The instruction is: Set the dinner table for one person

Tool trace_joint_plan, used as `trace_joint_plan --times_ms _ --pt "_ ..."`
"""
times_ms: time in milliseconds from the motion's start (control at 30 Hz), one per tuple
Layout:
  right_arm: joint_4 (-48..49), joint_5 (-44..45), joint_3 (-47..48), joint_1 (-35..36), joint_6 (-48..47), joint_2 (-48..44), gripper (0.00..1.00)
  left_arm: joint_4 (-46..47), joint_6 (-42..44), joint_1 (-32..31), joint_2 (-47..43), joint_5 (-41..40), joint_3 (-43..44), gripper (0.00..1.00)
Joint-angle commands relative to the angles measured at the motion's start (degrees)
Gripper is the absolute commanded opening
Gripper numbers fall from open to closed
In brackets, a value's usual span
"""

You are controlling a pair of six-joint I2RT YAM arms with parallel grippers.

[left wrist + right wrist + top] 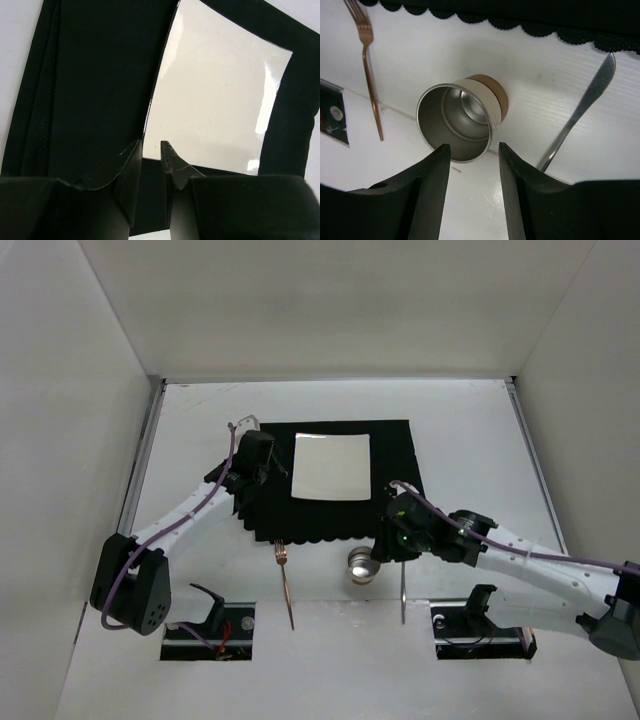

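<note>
Desk: flat, long axis unclear, beneath both hands.
Left hand: narrow gap, empty.
Right hand: wide, empty.

The surface looked matt white and smooth, the mat matt black cloth, the plate glossy white, the fork shiny copper-toned metal, the knife silvery metal, the cup brushed metal inside.

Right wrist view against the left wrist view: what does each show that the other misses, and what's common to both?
Only the right wrist: a metal cup just beyond the open right gripper, a copper fork and a knife. Only the left wrist: the white square plate, with the left gripper at its corner. Both: the black placemat and bare dinner table.
</note>
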Motion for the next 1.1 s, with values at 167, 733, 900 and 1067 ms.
trace_joint_plan --times_ms 167,733,900,1067 --pt "-1.3 4.3 2.1 0.0 -1.1 2.6 0.44 2.7 -1.5 -0.1 -2.3 0.6 -2.2 0.22" --pt "-1.7 4.4 7.2 -0.6 -1.4 5.6 0.07 3.8 -1.9 0.8 -3.2 1.4 -4.3 0.23" --pt "-2.3 3.7 13.7 -8.8 -4.6 4.0 0.07 3.8 -1.8 1.8 -3.0 2.1 -4.2 0.24" --pt "2.0 4.2 21.9 -21.9 -10.7 10.8 0.07 3.8 -1.6 2.5 -2.6 3.6 -3.9 0.24"
